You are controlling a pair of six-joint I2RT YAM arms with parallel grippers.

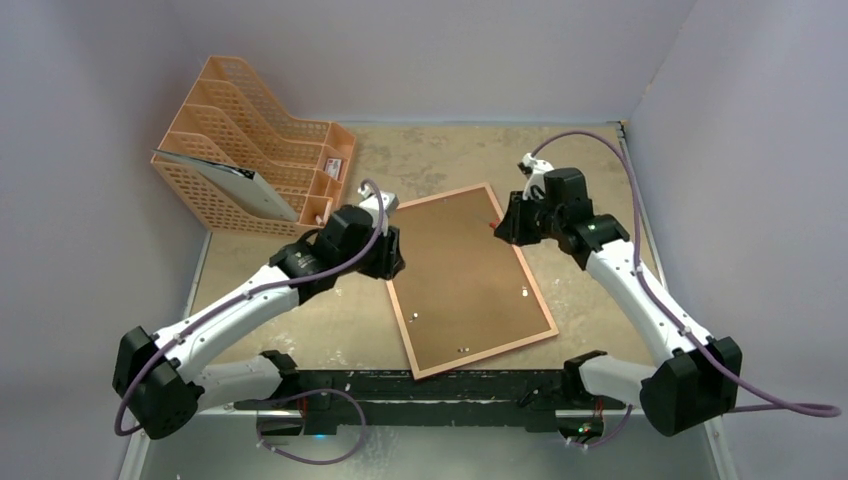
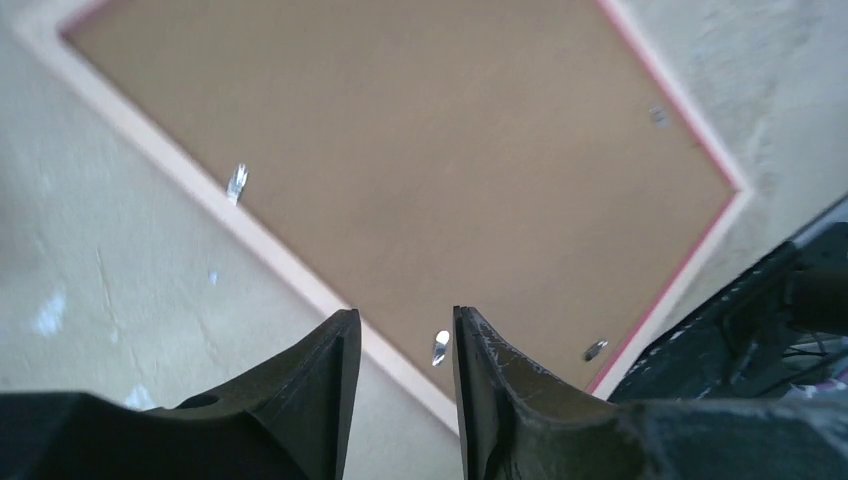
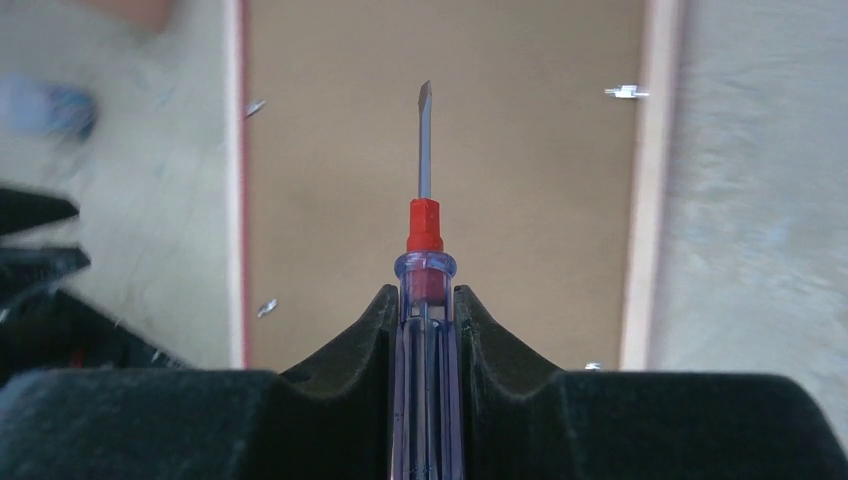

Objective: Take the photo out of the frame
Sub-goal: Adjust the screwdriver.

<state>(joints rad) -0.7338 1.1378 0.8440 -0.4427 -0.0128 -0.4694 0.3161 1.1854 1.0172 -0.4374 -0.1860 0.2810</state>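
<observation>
Far left: orange mesh file rack (image 1: 255,160), not involved. Left end effector (image 2: 405,325) has fingers apart and empty, over the frame's left edge beside a metal clip (image 2: 440,347). Frame (image 1: 486,352) lies face down mid-surface (image 1: 330,325), brown backing board (image 1: 465,275) up and still seated. Photo not visible, likely under the board. Right end effector (image 3: 424,300) is clamped on a flat screwdriver (image 3: 424,215), blade over the board's far right part; contact unclear. Risks: blade slips off a clip and gouges board or photo; unpinned frame skids under the push; hard levering bends a clip.
</observation>
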